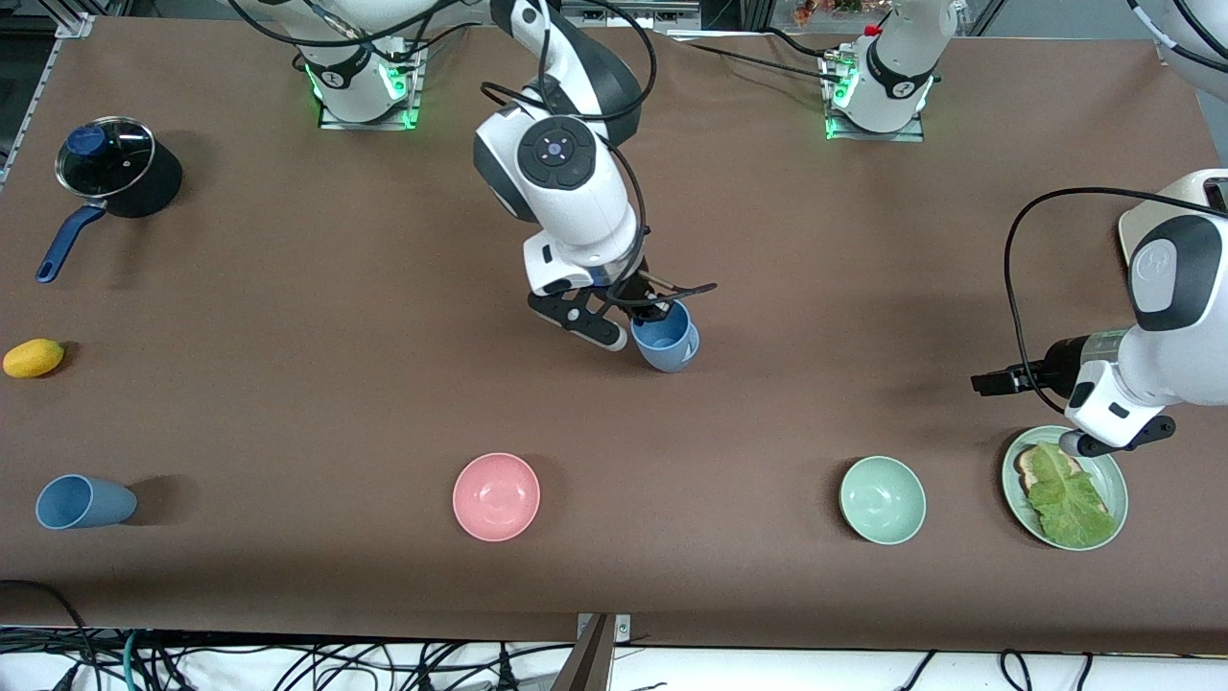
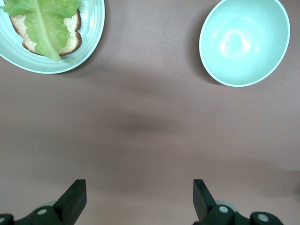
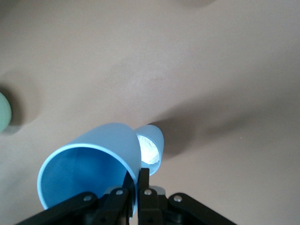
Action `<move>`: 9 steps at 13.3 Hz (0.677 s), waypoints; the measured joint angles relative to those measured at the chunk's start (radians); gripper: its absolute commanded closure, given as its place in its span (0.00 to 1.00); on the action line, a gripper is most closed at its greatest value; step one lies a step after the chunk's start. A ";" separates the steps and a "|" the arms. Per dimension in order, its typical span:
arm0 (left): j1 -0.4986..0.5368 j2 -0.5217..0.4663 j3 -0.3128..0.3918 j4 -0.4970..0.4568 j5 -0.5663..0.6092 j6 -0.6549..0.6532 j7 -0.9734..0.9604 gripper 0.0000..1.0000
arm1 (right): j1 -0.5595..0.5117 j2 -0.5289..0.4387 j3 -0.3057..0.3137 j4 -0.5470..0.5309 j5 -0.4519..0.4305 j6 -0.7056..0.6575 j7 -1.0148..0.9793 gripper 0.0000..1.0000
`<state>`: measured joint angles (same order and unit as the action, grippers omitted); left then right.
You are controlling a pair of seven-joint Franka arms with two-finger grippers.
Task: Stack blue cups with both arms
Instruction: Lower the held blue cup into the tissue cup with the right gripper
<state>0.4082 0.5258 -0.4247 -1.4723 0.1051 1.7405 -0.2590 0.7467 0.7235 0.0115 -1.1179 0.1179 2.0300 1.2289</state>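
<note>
My right gripper (image 1: 655, 312) is shut on the rim of a blue cup (image 1: 665, 338), one finger inside and one outside. It holds the cup tilted, high over the middle of the table. In the right wrist view the cup (image 3: 93, 164) fills the space at my right gripper (image 3: 138, 177). A second blue cup (image 1: 82, 502) stands upright near the front edge at the right arm's end of the table. My left gripper (image 1: 993, 382) is open and empty, over bare table beside the lettuce plate; its fingers (image 2: 75, 199) stand wide apart.
A pink bowl (image 1: 496, 496) and a pale green bowl (image 1: 883, 499) (image 2: 243, 42) stand near the front edge. A plate with bread and lettuce (image 1: 1105, 470) (image 2: 91, 28) lies under the left arm. A lidded black pot (image 1: 115, 168) and a yellow fruit (image 1: 34, 357) lie at the right arm's end.
</note>
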 measured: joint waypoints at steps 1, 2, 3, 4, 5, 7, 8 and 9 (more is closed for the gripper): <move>0.001 0.000 0.000 0.000 0.000 0.000 0.014 0.00 | 0.004 0.006 0.000 0.000 0.000 0.002 0.003 1.00; 0.003 0.000 0.000 0.000 0.001 0.000 0.025 0.00 | 0.007 0.008 0.000 0.000 -0.001 0.002 0.009 1.00; 0.006 0.000 0.000 0.000 0.001 0.000 0.033 0.00 | 0.010 0.008 0.000 0.000 -0.002 0.002 0.017 1.00; 0.009 0.000 0.000 0.000 0.001 0.000 0.038 0.00 | 0.013 0.008 0.000 -0.001 -0.003 0.001 0.024 1.00; 0.010 0.001 0.000 0.000 0.001 0.000 0.042 0.00 | 0.016 0.009 0.000 -0.005 -0.003 0.001 0.027 1.00; 0.011 0.001 0.000 0.000 0.001 0.000 0.045 0.00 | 0.020 0.014 0.000 -0.012 -0.005 0.001 0.029 1.00; 0.011 0.001 0.000 0.000 0.001 -0.001 0.046 0.00 | 0.021 0.017 0.000 -0.016 -0.006 0.001 0.029 1.00; 0.011 0.001 0.000 0.000 0.001 -0.001 0.046 0.00 | 0.022 0.018 0.000 -0.020 -0.009 0.001 0.030 1.00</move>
<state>0.4189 0.5273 -0.4247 -1.4724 0.1057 1.7397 -0.2125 0.7683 0.7410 0.0114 -1.1382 0.1093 2.0305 1.2584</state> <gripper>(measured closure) 0.000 0.947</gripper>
